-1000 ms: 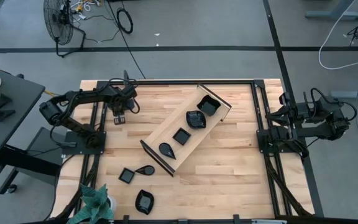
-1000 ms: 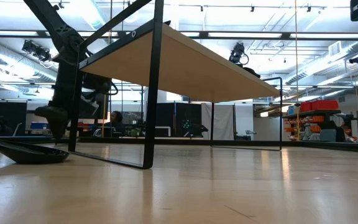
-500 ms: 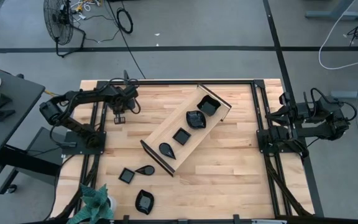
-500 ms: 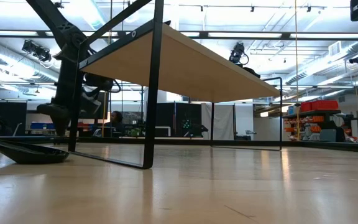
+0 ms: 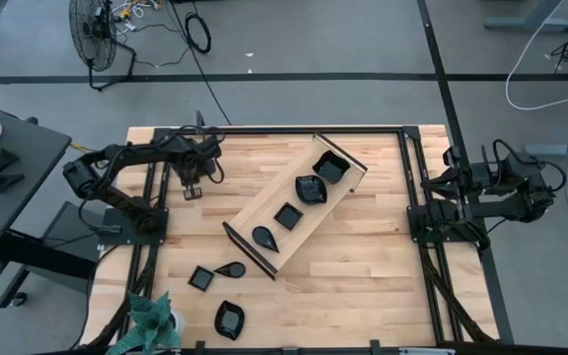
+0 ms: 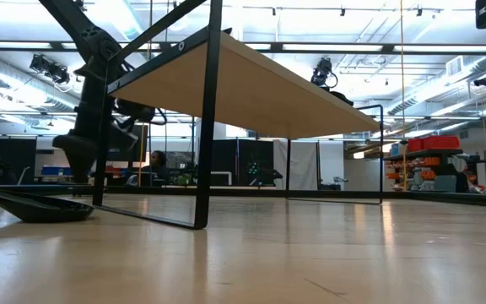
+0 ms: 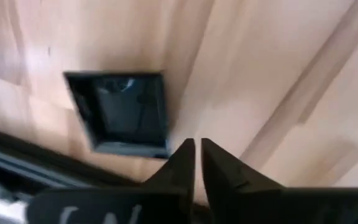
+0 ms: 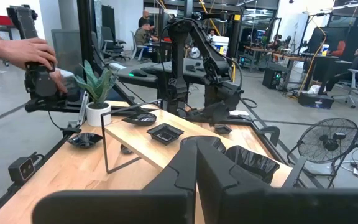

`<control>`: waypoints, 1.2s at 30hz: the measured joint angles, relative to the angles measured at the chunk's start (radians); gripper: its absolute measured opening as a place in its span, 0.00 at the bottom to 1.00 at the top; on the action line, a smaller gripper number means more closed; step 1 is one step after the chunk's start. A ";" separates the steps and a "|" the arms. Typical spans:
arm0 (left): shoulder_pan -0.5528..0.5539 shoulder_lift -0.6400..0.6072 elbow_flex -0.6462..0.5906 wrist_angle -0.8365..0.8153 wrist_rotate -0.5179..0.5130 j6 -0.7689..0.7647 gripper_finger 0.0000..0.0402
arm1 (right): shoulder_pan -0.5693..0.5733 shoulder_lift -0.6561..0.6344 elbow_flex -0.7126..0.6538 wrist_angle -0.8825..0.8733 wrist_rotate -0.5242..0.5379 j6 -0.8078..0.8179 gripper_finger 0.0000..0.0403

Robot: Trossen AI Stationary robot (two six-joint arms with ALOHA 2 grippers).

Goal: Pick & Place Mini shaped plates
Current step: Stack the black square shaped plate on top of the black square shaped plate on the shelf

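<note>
A small square black plate lies flat on the wood at the table's far left. My left gripper hangs just over it, pointing steeply down. Its fingers are shut to a thin slit, with nothing between them, and their tips stand beside one corner of the plate. In the low view the gripper is clear of the table. Several more mini shaped plates sit on the long light-wood shelf. Three others lie near the front left: a square one, a teardrop one and a wavy-rimmed one. My right gripper is shut and folded back over its base at the table's right.
The shelf lies slantwise across the table's middle, its black end frames holding it up. A potted plant stands at the front left corner. Black frame rails run along both sides. A person's hands show beyond the table's front side.
</note>
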 joint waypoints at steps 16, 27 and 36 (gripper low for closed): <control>-0.077 0.000 -0.015 0.112 -0.082 -0.187 0.65 | 0.000 0.000 0.000 0.000 0.000 0.000 0.03; -0.089 0.000 -0.105 0.193 -0.150 -0.134 0.72 | 0.000 0.000 0.000 0.000 0.000 0.000 0.03; -0.074 0.000 -0.111 0.255 -0.205 -0.133 0.72 | 0.000 0.000 0.000 0.000 0.000 0.000 0.03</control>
